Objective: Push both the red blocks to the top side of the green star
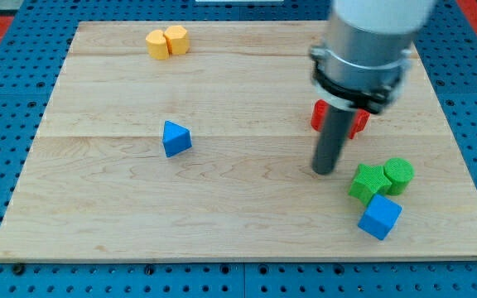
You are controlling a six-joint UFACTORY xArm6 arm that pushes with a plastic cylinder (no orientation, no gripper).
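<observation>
Wooden board (222, 207) carrying small coloured blocks. Rod end, my tip (325, 171), down on bare wood, just left of the green star (368, 183) and below the red blocks (358, 121). No fingers here, only the plain rod. Red blocks mostly hidden behind the arm, above the star. Green cylinder (398, 175) touching the star's right; blue cube (380, 217) just below. Blue triangular block (175, 138) mid-board; two orange blocks (167, 42) at top left.
</observation>
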